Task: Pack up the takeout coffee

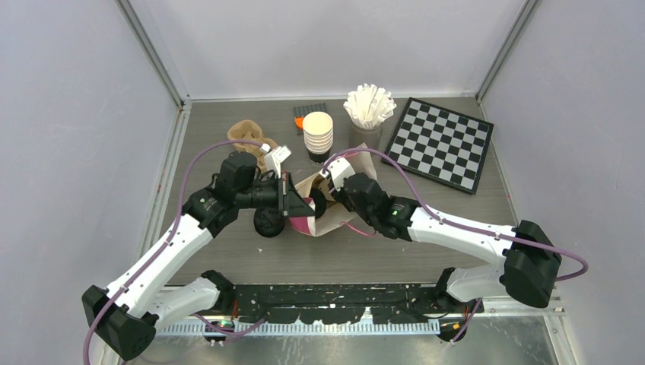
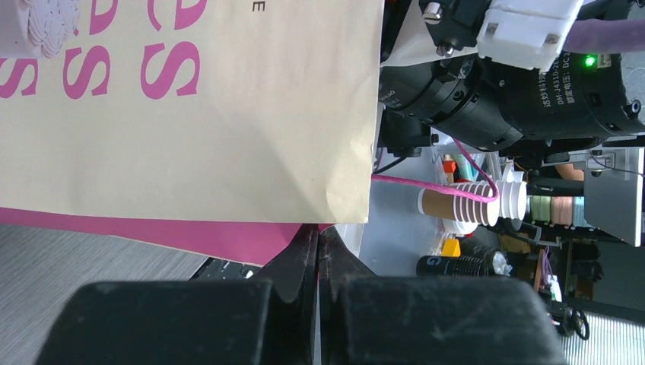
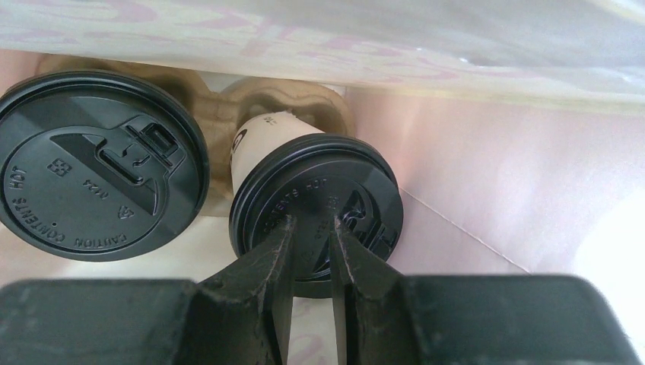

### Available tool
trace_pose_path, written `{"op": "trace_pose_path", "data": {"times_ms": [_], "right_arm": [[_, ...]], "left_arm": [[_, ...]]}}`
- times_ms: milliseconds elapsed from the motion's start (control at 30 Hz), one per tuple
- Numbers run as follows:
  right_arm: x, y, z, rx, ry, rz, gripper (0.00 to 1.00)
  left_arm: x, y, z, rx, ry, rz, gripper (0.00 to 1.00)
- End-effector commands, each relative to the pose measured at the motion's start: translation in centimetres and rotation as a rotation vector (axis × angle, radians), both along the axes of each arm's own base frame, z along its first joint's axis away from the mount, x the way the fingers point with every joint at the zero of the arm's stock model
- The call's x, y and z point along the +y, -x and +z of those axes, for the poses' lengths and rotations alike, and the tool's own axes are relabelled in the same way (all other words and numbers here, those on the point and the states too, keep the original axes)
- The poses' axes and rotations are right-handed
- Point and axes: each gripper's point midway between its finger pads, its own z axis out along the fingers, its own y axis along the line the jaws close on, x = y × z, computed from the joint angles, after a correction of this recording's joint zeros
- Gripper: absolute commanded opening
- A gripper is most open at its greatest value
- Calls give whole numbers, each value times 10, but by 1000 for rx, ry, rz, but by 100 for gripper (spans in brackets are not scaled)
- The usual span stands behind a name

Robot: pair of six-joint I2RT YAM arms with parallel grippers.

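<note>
Right fingers [image 3: 278, 251] hung part open at one lidded cup [image 3: 319, 182] (second cup [image 3: 99, 163] to their left); left fingers [image 2: 304, 255], pressed together, nipped the bag [image 2: 190, 114].

Even, soft light fills the top view, leaving faint shadows on the table [image 1: 342, 258]. Inside the bag [image 3: 487, 152] it is warm and dim; the lid [image 3: 316, 182] shows dull glare; the fingers [image 3: 266, 274] blur.
</note>
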Motion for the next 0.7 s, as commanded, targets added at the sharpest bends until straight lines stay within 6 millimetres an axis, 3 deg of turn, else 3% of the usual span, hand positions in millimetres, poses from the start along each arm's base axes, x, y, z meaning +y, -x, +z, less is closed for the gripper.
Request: {"op": "trace_pose_path", "data": {"times_ms": [0, 667], "right_arm": [[9, -8, 16, -24, -65, -26, 28], [5, -1, 32, -31, -90, -4, 32]], "left_arm": [[-4, 3, 22, -54, 75, -25, 0], [-12, -9, 38, -21, 183, 52, 0]]}}
